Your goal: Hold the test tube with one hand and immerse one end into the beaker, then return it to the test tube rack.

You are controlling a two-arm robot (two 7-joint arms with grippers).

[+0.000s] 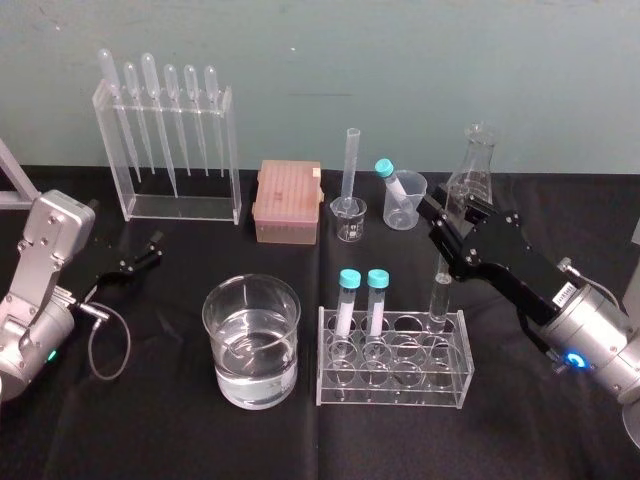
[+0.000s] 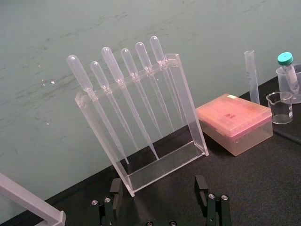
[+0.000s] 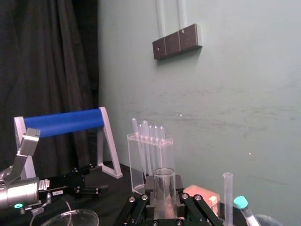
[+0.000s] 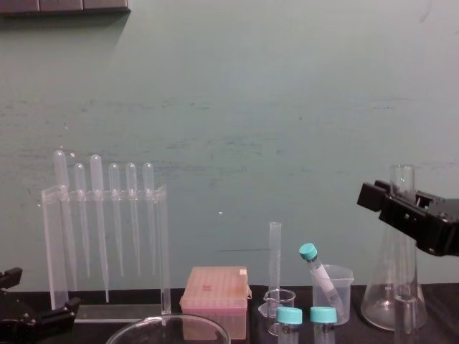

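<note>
Right gripper (image 1: 441, 243) over right end of clear acrylic rack (image 1: 392, 388), fingers (image 3: 141, 205) clamped on long clear glass test tube (image 1: 439, 292) — tube upright, foot in back-row end hole. Very wide round glass beaker (image 1: 258, 390), part-filled with clear liquid, just left of rack. Left gripper (image 1: 150, 251) low at far left, fingers (image 2: 115, 188) apart — idle.

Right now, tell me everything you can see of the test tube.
The test tube is a wide, clear glass tube, seemingly empty, its lipped mouth open. It stands upright in the back right hole of the clear test tube rack, lower end inside the rack. The right gripper is shut on its upper part, hiding that part from the head camera. It stands apart from the beaker.
</note>
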